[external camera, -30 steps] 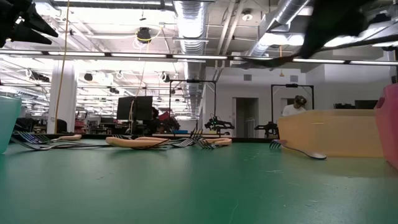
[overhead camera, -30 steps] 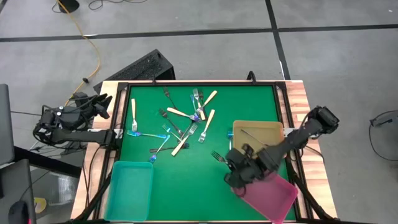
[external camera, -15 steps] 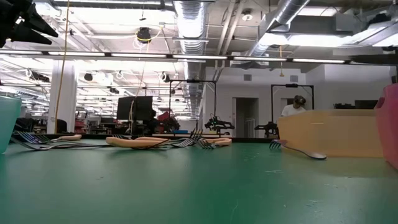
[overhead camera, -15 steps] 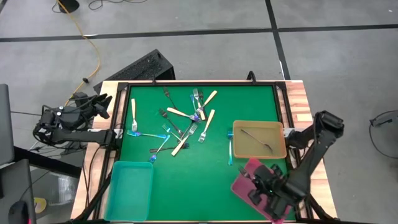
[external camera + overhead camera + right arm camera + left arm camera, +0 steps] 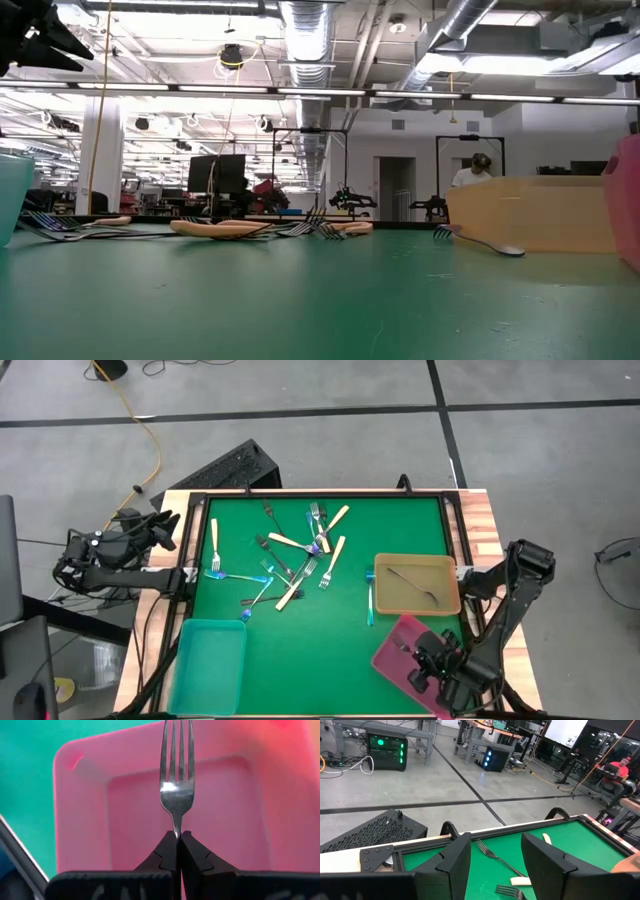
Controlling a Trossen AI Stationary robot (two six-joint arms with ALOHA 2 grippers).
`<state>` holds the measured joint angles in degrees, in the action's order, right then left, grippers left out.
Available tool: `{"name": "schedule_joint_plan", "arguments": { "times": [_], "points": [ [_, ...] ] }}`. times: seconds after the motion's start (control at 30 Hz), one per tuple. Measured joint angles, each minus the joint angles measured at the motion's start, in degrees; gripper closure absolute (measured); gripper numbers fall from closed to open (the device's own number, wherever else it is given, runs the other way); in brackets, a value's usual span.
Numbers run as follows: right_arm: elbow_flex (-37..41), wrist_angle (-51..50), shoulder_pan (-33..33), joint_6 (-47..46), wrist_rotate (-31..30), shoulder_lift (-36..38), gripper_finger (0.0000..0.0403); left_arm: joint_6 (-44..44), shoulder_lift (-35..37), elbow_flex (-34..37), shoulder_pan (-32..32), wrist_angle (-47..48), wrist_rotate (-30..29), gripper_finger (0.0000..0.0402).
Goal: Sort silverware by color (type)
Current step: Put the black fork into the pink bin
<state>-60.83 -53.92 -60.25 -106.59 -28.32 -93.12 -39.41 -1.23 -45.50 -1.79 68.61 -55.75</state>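
My right gripper (image 5: 425, 663) hangs over the pink tray (image 5: 400, 672) at the table's near right corner, shut on a grey metal fork (image 5: 176, 785). The rest of the silverware lies loose in a heap (image 5: 300, 555) on the green mat, cream-handled, dark and blue forks mixed. One dark spoon (image 5: 410, 582) lies in the tan tray (image 5: 445, 575). A blue fork (image 5: 369, 605) lies on the mat beside that tray. My left gripper (image 5: 495, 852) stands open off the table's left edge (image 5: 155, 528), holding nothing. My right gripper pinches the fork's handle just behind its neck (image 5: 175, 831) between its two fingers. The rest of the handle is hidden between them. The fork sticks straight out past the fingertips, tines ahead. It slants down from above and is lifted clear over the pink tray's floor (image 5: 140, 810).
A teal tray (image 5: 210, 665) sits at the near left corner. A black frame (image 5: 300, 494) rims the mat, with wooden boards at both sides. Open green mat lies between the heap and the near trays. Beyond the table is a workshop, with a person far off (image 5: 470, 172).
My right gripper has swung with the fork toward the table's near right corner, from beside the tan tray to over the pink tray. It has sunk a little and rolled about its own line. It has stayed shut on the fork. The blue fork beside the tan tray has come into view.
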Motion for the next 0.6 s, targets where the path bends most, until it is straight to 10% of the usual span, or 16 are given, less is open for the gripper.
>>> {"name": "schedule_joint_plan", "arguments": {
  "times": [0.6],
  "points": [
    [6.5, 7.3, 0.0, 0.9, 10.9, 0.0, 0.0352, 0.0, 0.0, 0.0, 0.0, 0.0, 0.0, 0.0243]
  ]
}}
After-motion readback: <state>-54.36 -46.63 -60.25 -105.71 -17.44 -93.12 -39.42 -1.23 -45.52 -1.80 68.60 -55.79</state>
